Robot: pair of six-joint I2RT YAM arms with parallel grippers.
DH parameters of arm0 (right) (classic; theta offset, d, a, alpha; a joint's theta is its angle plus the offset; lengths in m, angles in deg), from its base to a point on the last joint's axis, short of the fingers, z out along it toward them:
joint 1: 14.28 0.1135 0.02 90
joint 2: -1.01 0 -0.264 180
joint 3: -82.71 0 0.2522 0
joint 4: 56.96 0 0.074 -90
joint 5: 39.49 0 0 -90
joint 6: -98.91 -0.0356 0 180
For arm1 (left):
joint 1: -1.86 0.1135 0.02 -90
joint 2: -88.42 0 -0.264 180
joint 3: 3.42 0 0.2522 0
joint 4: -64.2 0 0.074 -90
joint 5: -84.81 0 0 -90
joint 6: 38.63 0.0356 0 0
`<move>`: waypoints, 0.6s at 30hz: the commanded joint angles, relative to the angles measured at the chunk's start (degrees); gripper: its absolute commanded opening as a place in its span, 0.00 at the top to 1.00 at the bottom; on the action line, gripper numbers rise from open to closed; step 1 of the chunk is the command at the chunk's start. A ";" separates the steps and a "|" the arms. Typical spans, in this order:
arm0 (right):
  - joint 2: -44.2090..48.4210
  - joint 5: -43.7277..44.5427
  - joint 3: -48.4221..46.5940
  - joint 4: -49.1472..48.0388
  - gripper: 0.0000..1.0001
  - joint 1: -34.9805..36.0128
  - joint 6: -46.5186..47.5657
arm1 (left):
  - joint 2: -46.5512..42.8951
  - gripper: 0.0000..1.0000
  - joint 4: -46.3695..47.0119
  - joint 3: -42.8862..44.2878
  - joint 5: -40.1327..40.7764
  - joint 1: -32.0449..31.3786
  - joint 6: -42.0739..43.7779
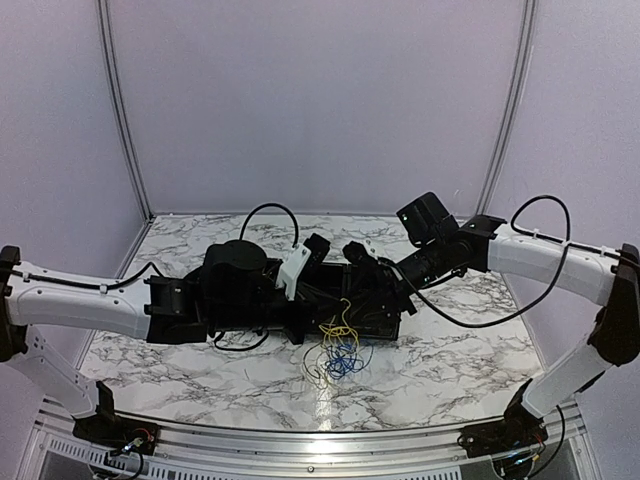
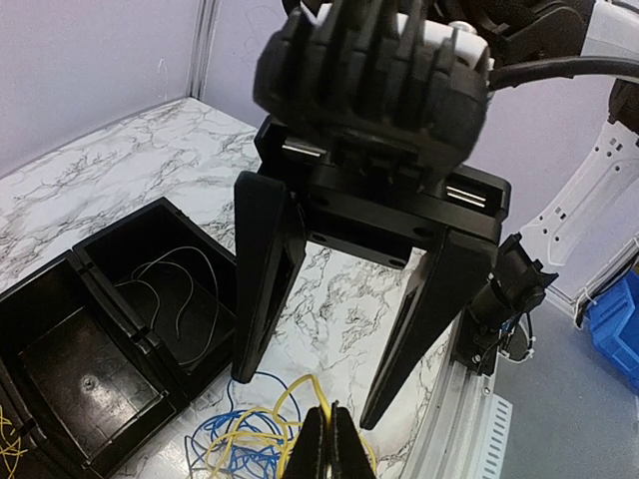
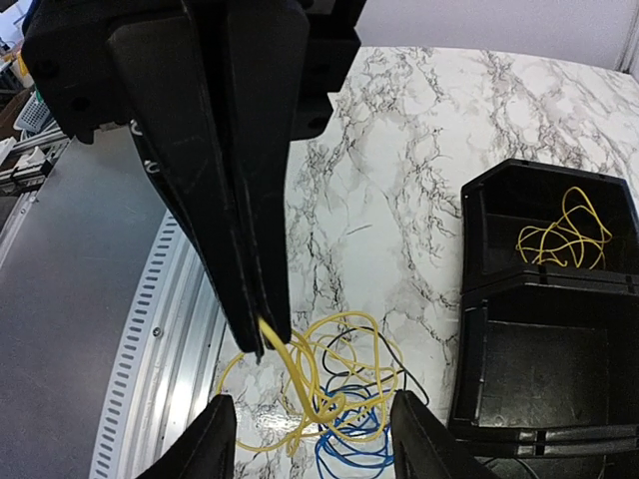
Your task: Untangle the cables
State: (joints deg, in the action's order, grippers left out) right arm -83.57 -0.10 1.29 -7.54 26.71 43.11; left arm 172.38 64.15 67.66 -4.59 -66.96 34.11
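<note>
The cables lie as a small yellow and blue tangle on the marble, just in front of the black tray. My left gripper is shut on one yellow strand, and lifts it out of the heap. In the right wrist view its closed fingers come down from above with that yellow cable hanging from the tip. My right gripper hovers over the tangle, open, with nothing held. Seen from the left wrist, its two fingers stand wide apart.
The black tray has several compartments. One holds loose yellow wires, another a thin pale wire. The table's metal front rail runs close by the tangle. Both arms meet over the table's middle.
</note>
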 commanded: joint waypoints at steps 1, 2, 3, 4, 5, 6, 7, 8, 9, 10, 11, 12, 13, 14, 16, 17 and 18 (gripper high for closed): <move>-0.72 -3.84 -2.41 0.52 0.50 0.42 -0.66 | -3.10 1.00 3.34 -1.08 -0.26 -0.52 0.91; -1.15 -4.82 -2.70 0.60 0.53 0.46 -0.63 | -3.28 1.00 3.53 -1.27 -0.19 -0.53 0.91; -1.57 -5.80 -3.19 0.84 0.57 0.47 -0.74 | -3.41 1.00 3.66 -1.44 0.04 -0.53 0.84; -2.04 -6.70 -3.80 0.97 0.63 0.43 -0.93 | -3.56 1.00 3.76 -1.61 0.40 -0.53 0.82; -2.60 -7.73 -4.51 1.35 0.66 0.43 -1.03 | -3.67 1.00 3.96 -1.86 0.75 -0.53 0.70; -3.14 -9.18 -5.28 1.85 0.72 0.43 -1.05 | -3.83 1.00 4.28 -2.25 1.08 -0.53 0.48; -3.92 -11.40 -6.39 2.48 0.78 0.47 -0.84 | -4.00 1.00 4.63 -2.56 1.40 -0.53 0.28; -4.48 -12.60 -7.12 3.04 0.89 0.43 -0.71 | -4.05 1.00 5.05 -2.87 1.64 -0.58 0.04; -4.92 -13.30 -7.80 3.59 0.98 0.47 -0.75 | -4.15 1.00 5.35 -3.22 2.02 -0.61 -0.16; -5.20 -13.51 -8.25 3.73 1.00 0.37 -0.73 | -4.16 1.00 5.58 -3.50 2.53 -0.57 -0.15; -5.32 -13.55 -8.43 3.80 1.00 0.36 -0.83 | -4.16 1.00 5.68 -3.87 3.24 -0.61 -0.15; -5.21 -13.47 -8.33 3.71 1.00 0.39 -0.90 | -4.14 1.00 5.71 -4.21 4.14 -0.62 -0.12; -4.98 -13.46 -8.08 3.69 1.00 0.32 -0.89 | -4.23 0.99 5.75 -4.56 5.05 -0.63 -0.10; -4.65 -13.46 -7.75 3.51 1.00 0.36 -0.96 | -4.24 0.96 5.86 -4.96 6.34 -0.62 -0.11; -3.70 -13.40 -7.05 3.09 1.00 0.32 -1.53 | -4.13 0.88 6.20 -5.62 8.53 -0.64 -0.23; -3.21 -13.15 -6.85 2.76 1.00 0.34 -2.10 | -3.92 0.85 6.31 -5.78 9.97 -0.62 -0.29; -2.70 -12.85 -6.73 2.49 1.00 0.38 -2.52 | -3.56 0.84 6.51 -5.96 11.22 -0.64 -0.39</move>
State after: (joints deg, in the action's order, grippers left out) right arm -88.64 -10.85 -4.58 -4.74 26.71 41.91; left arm 169.39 68.41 63.11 0.57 -67.33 33.78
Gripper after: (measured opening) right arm 0.021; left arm 0.133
